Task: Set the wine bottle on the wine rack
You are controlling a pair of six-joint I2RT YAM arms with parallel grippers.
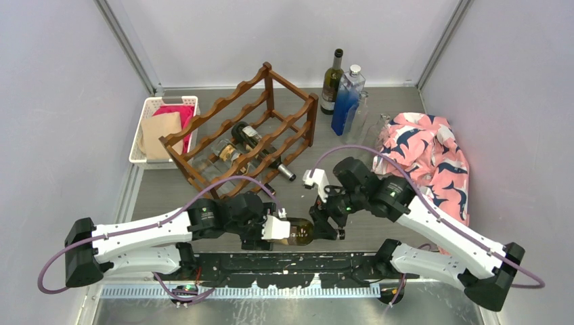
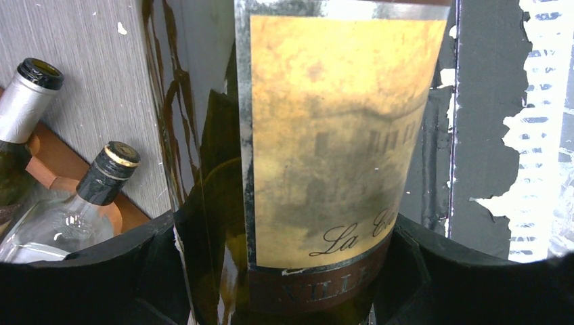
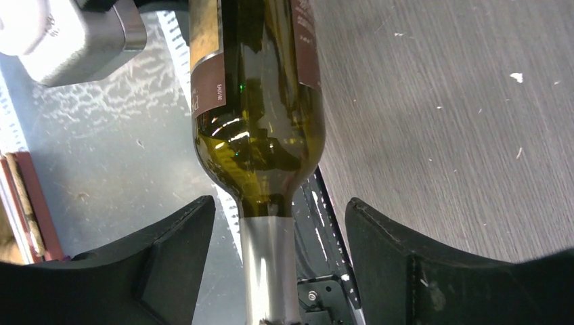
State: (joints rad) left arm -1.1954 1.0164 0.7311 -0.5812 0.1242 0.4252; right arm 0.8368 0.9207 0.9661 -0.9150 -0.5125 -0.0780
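while wine rack (image 1: 312, 120) holds bottles (image 1: 245, 133), left tool (image 1: 276, 229) grips wine bottle (image 3: 260, 135)

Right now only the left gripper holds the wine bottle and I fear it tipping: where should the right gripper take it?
The foil-wrapped neck, closing from both sides. The wine bottle lies roughly level, its labelled body filling the left gripper, so the neck is the free, slim part. The right gripper straddles it, jaws open.
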